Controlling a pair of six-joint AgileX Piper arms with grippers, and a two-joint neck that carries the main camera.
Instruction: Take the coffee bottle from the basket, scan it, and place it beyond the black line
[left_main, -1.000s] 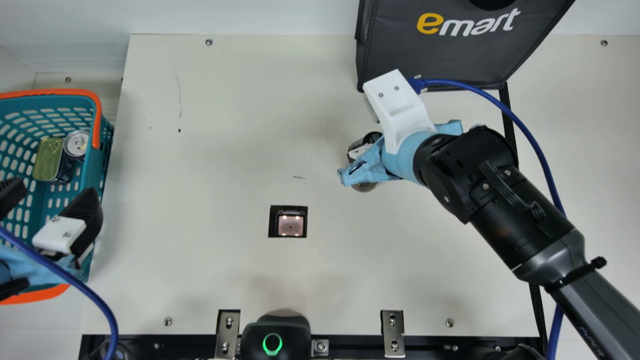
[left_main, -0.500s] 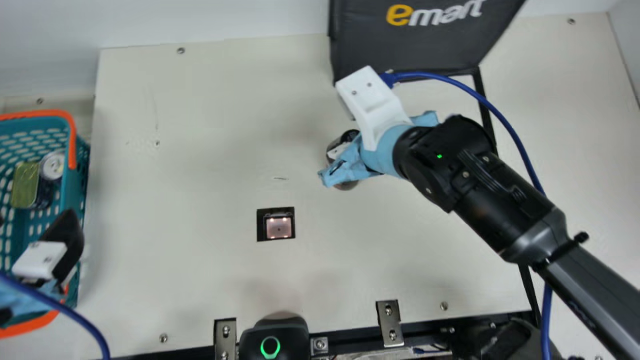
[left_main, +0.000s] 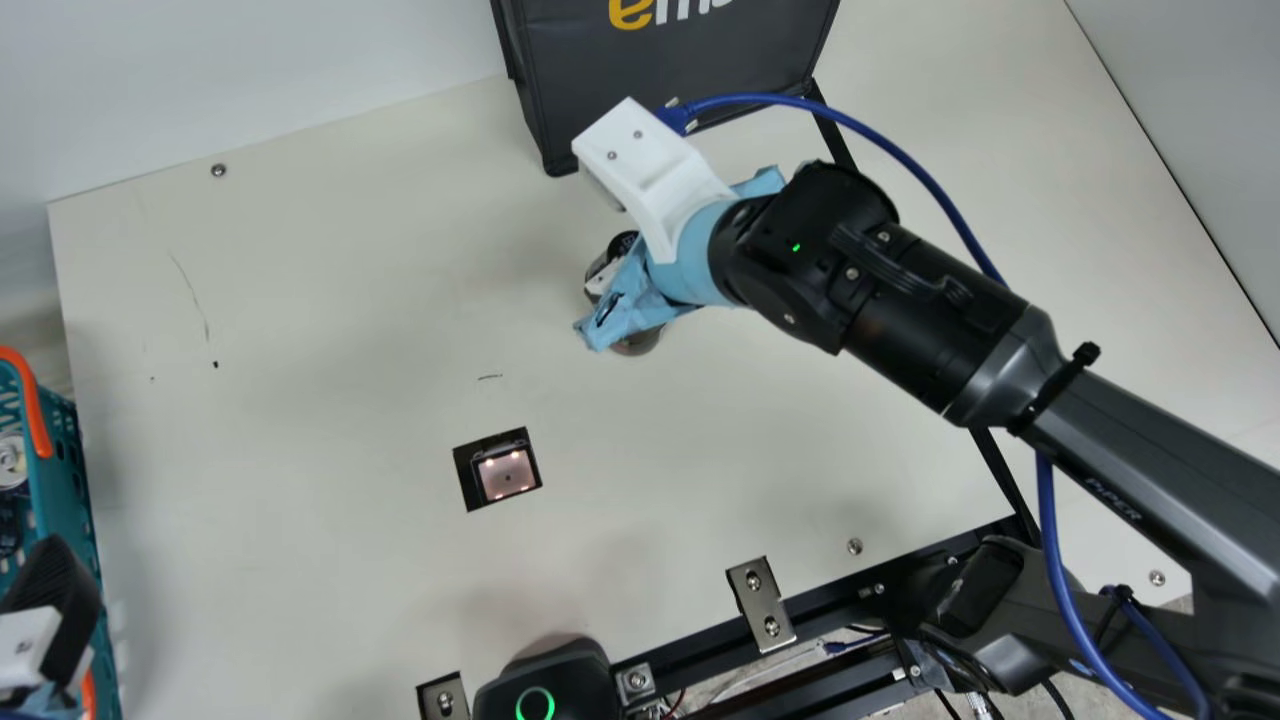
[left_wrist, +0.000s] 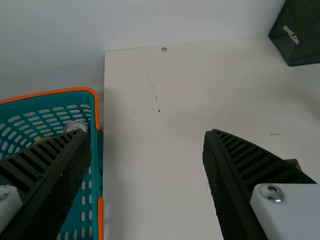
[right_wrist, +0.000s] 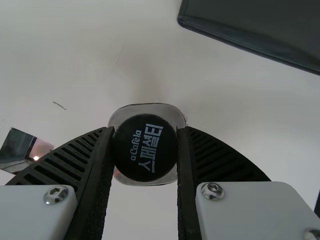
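My right gripper (left_main: 625, 300) is over the middle of the table, up and to the right of the scanner window (left_main: 506, 474) in the main view. The coffee bottle (left_main: 640, 341) shows on both sides of its blue wrap. In the right wrist view the right gripper (right_wrist: 145, 150) is shut on the coffee bottle (right_wrist: 145, 147), black cap toward the camera; whether its base touches the table I cannot tell. A black line (left_main: 998, 480) runs to its right. My left gripper (left_main: 50, 610) is by the basket (left_main: 65, 500); in the left wrist view the left gripper (left_wrist: 146, 137) is open and empty.
A dark bag (left_main: 660, 80) stands at the table's back, close behind the right gripper. A black device with a green ring (left_main: 535, 700) sits at the front edge beside metal brackets. Cans, one with a silver top (left_wrist: 75, 127), lie in the basket. A blue cable loops along the right arm.
The neck camera has turned, shifting the whole main view. The right gripper still holds the bottle, and neither arm has visibly moved.
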